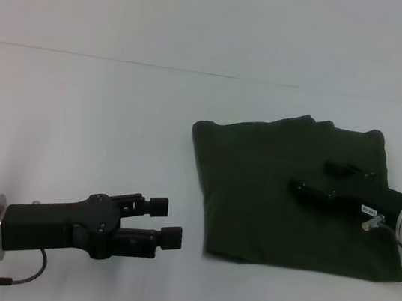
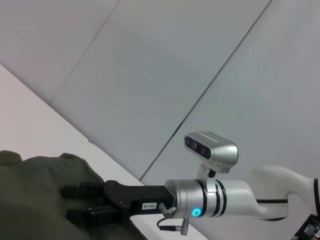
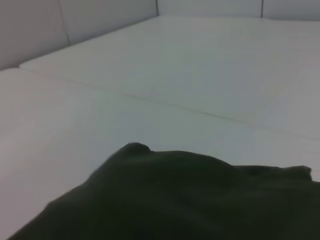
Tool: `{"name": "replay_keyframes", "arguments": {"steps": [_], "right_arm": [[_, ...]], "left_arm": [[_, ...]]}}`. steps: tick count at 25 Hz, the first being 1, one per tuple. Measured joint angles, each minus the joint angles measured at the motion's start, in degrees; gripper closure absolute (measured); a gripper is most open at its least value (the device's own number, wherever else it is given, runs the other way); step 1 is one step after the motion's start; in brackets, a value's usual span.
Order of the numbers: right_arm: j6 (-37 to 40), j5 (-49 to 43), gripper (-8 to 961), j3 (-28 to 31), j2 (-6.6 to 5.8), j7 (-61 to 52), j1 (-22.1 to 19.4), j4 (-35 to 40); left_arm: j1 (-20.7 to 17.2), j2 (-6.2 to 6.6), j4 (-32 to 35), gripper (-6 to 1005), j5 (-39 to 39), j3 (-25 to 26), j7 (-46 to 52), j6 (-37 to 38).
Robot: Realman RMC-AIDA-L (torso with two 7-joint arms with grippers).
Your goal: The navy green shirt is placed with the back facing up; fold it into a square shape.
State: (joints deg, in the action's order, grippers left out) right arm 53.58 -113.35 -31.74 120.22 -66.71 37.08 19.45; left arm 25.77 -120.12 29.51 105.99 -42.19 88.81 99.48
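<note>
A: Nearest the head camera is the left gripper (image 1: 165, 225), raised over the bare white surface (image 1: 77, 117), fingers spread apart with nothing between them. It sits just beside the shirt's near left corner, not touching it.

B: And the navy green shirt (image 1: 269, 199) itself?

A: Right of centre on the surface, already folded into a compact, roughly square pad. Plain side up, no lettering showing. The far edge is a little lumpy and the left far corner bulges slightly.

B: The right gripper (image 1: 325, 180)?

A: Out over the shirt's right half, reaching in from the right edge. Its black fingers sit parted, low over the cloth, but dark on dark, so I cannot tell whether they are touching it. The left wrist view shows that gripper (image 2: 85, 202) at the fabric too, no clearer.

B: How would it handle?

A: My guess: light, soft, limp. It will sag and slide apart if lifted by 1 layer. Better to pinch all layers at a corner or folded edge, ideally 2 corners together, and drag low across the surface rather than lift high.
</note>
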Motion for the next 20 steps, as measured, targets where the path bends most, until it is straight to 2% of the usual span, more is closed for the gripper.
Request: {"name": "replay_keyframes", "arguments": {"steps": [9,15,20], "right_arm": [[1.3,1.9,53,0.5,-0.27,0.0,-1.2,0.7],[11.8,9.0,53,0.5,-0.44,0.0,-7.0,5.4],[22.4,13.9,53,0.5,-0.59,1.9,-12.9,7.6]], "left_arm": [[1.0,-0.01,-0.1,80,0.2,-0.1,2.5,-0.8],[3.2,-0.46,-0.1,80,0.4,-0.5,5.8,-4.7],[7.5,-2.10,0.2,79,0.6,-1.8,5.5,-9.8]]}}
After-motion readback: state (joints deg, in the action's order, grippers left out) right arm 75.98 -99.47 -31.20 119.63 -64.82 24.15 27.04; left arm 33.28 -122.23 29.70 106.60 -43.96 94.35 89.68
